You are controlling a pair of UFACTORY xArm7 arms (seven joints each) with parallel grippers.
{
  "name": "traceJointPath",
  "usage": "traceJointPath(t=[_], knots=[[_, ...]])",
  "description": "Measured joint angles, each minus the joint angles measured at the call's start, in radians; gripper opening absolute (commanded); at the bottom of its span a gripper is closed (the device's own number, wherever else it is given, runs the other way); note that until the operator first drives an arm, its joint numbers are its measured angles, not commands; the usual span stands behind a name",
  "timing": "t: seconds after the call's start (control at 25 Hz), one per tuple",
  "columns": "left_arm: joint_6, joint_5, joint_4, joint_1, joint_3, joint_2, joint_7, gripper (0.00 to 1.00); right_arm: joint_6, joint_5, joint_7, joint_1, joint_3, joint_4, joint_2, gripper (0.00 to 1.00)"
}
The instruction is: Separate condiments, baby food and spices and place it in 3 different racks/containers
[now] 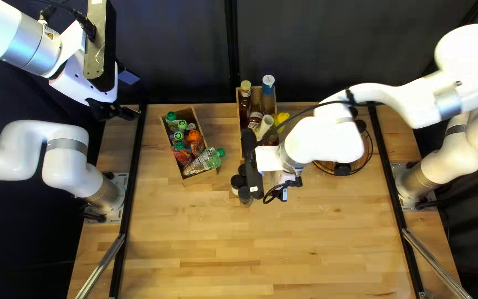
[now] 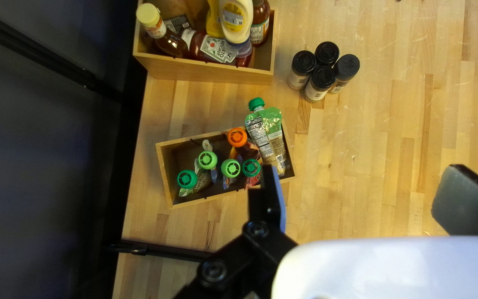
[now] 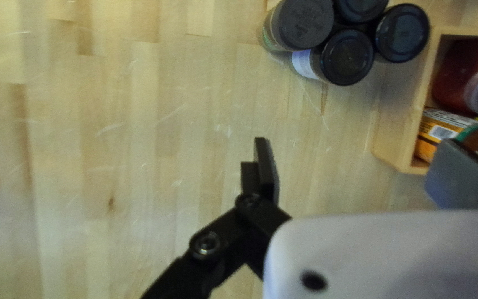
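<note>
In the top left view, my left gripper [image 1: 118, 112] hangs at the far left, above the table edge; my right gripper [image 1: 271, 159] is in front of the condiment box. Both stand open and empty: left gripper [image 2: 367, 200], right gripper [image 3: 364, 173]. Capped baby food pouches fill one wooden box [image 2: 166, 173], one green-capped pouch [image 2: 269, 137] leaning over its end. Another wooden box [image 2: 211, 72] holds condiment bottles, including a ketchup bottle [image 2: 211, 49]. Several black-lidded spice jars [image 2: 320, 82] stand clustered beside it. A round wire rack [image 1: 369, 149] holding dark-lidded jars is partly hidden under my right arm.
Bare table [image 1: 250, 249] spreads across the near side. Black rails [image 1: 130, 182] run along both sides. My right arm [image 1: 327, 138] reaches over the wire rack, and its cable hangs near the condiment box.
</note>
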Motion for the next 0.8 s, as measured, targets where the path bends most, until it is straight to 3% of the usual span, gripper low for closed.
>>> traceJointPath(t=[0.44, 0.8], knots=[[0.000, 0.000, 0.000, 0.000, 0.000, 0.000, 0.000, 1.00, -0.057, -0.062, 0.066, 0.018, -0.036, 0.000, -0.071, 1.00], [0.000, 0.000, 0.000, 0.000, 0.000, 0.000, 0.000, 1.00, -0.048, -0.097, 0.074, 0.036, -0.060, 0.078, -0.164, 1.00]])
